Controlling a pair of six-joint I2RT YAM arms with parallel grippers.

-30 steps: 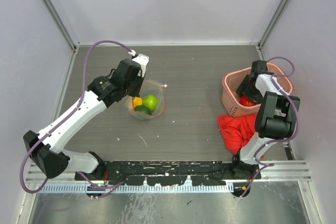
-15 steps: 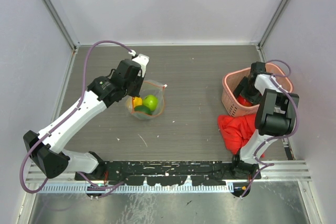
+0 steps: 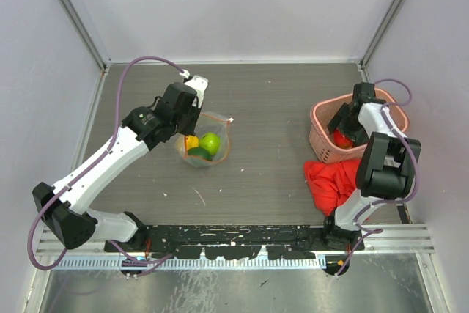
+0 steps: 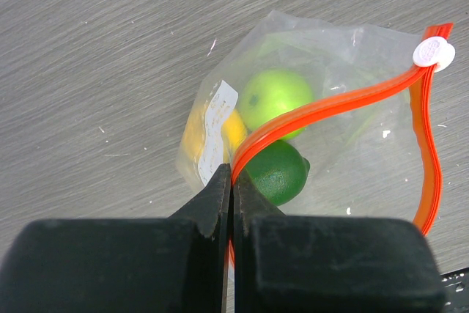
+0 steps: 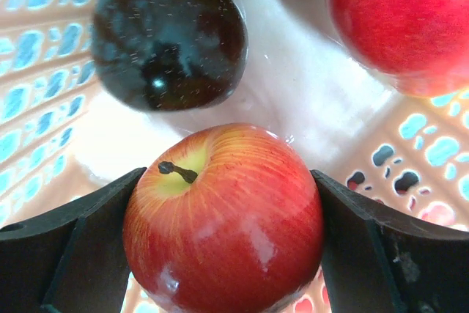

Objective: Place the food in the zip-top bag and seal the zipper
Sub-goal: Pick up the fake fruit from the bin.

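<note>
Right gripper (image 5: 226, 181) has closed onto red-and-yellow toy apple (image 5: 223, 240) in pink lattice basket (image 3: 316, 135) at table's right edge: transfer looks ready. Left gripper (image 4: 231, 178) stays clamped on red-orange zipper (image 4: 330, 104) of clear plastic bag (image 4: 352, 155).

Three bagged fruits (image 4: 275, 97) — one bag (image 4: 366, 148), one basket (image 3: 319, 135)

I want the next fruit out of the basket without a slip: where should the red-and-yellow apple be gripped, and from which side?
Grip the apple across its round flanks at the widest part, coming from above, as the right gripper straddles it. The stem faces up, clear of both fingers, and the basket wall likely blocks a sideways approach.
</note>
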